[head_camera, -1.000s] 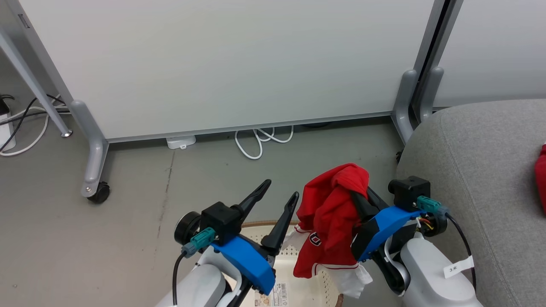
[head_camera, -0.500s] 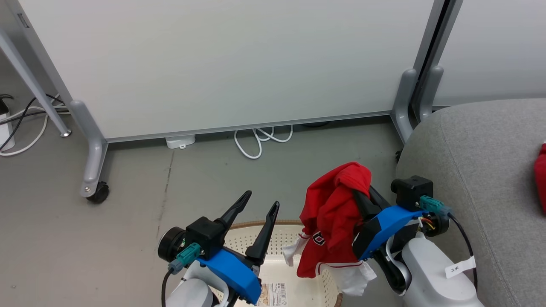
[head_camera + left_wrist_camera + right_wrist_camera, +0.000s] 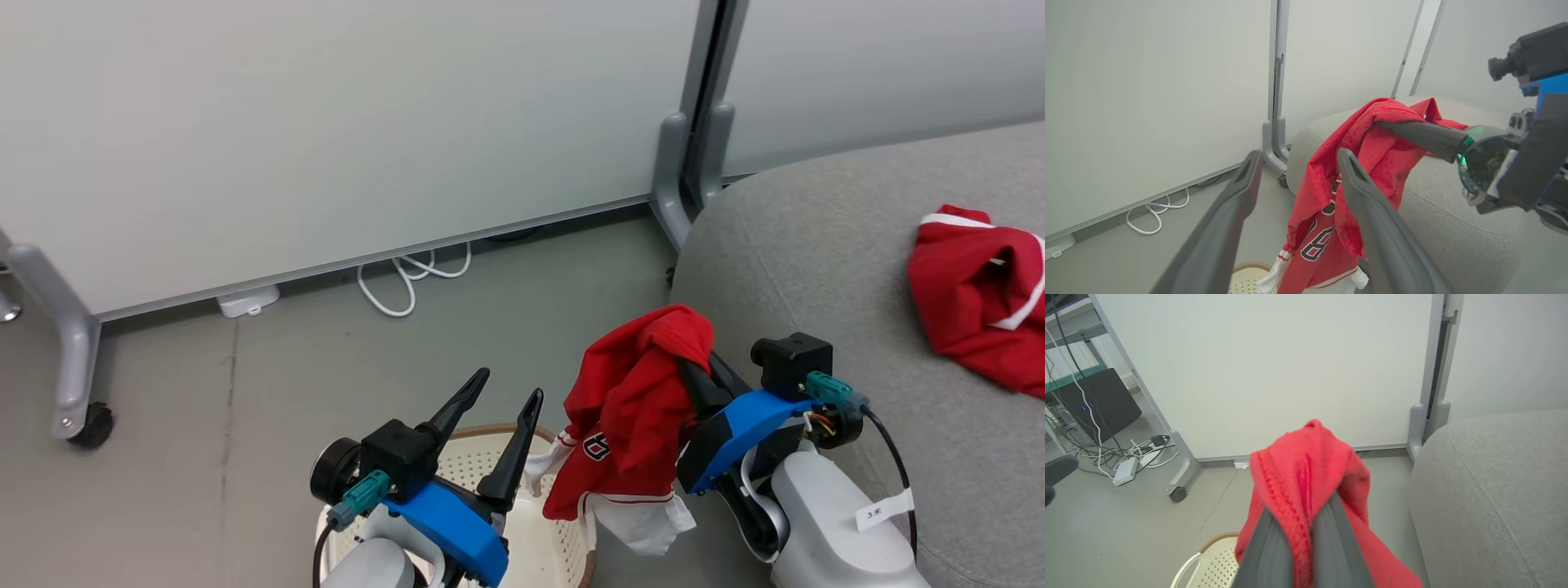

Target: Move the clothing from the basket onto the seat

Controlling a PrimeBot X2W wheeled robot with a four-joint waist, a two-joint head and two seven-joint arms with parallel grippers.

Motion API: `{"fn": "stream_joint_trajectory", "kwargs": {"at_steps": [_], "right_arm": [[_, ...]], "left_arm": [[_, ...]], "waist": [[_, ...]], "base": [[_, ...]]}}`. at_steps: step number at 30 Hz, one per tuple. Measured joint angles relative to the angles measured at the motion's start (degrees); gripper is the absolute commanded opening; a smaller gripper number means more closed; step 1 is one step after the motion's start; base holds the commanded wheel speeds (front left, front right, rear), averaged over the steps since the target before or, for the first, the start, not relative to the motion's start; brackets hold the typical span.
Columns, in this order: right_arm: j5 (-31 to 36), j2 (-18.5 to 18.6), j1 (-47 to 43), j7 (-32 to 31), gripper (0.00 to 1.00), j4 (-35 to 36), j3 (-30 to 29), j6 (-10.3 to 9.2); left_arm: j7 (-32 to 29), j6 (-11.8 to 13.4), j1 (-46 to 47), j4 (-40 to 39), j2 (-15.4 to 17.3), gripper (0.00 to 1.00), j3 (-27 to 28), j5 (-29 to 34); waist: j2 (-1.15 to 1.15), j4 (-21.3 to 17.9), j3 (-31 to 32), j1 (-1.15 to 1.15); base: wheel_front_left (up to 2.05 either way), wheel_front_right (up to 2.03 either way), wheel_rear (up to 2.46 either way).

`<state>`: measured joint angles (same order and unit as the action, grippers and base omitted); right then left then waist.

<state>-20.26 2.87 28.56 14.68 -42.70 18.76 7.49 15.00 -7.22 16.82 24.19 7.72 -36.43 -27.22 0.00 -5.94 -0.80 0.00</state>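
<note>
1. Right gripper (image 3: 690,371) is pinching the red jersey (image 3: 629,408), jaws nearly together on the fabric. Its fingertips are sitting buried under the cloth in the head and right wrist views.
2. Jersey is hanging in a bunch off that gripper, between the basket (image 3: 563,551) and the seat (image 3: 816,261). Its white hem is dangling just beside the basket's right rim; can't tell whether they're touching.
3. Numerals are folding into the creases. An "8" is reading clearly in the left wrist view, and the digit beside it is half hidden.
4. Left gripper (image 3: 510,384) is hovering over the basket, jaws spread wide and holding nothing.
5. Basket is getting cut off by the bottom edge and partly covered by the left arm, so its inside is mostly hidden.
6. Second red garment (image 3: 976,294) is lying crumpled on the seat, well apart from the jersey. The right edge of the frame is clipping it.
7. Seat is running off the frame on the right and at the bottom.
</note>
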Motion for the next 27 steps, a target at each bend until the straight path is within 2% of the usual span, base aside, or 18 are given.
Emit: {"fn": "stream_joint_trajectory", "kwargs": {"at_steps": [20,27], "right_arm": [[0.6,0.0,-0.8,-0.6,0.00,1.5,-0.8,0.00],[1.4,0.0,-1.8,-0.7,0.00,2.1,-2.5,-0.01]], "left_arm": [[0.0,-0.2,-0.6,-0.3,0.5,1.00,1.0,0.0],[0.0,-0.2,-0.9,0.1,0.2,1.00,1.5,0.1]], "waist": [[0.00,-20.3,-0.7,0.00],[0.00,-24.4,-1.0,0.00]], "base": [[0.00,0.00,0.00],[0.00,0.00,0.00]]}}
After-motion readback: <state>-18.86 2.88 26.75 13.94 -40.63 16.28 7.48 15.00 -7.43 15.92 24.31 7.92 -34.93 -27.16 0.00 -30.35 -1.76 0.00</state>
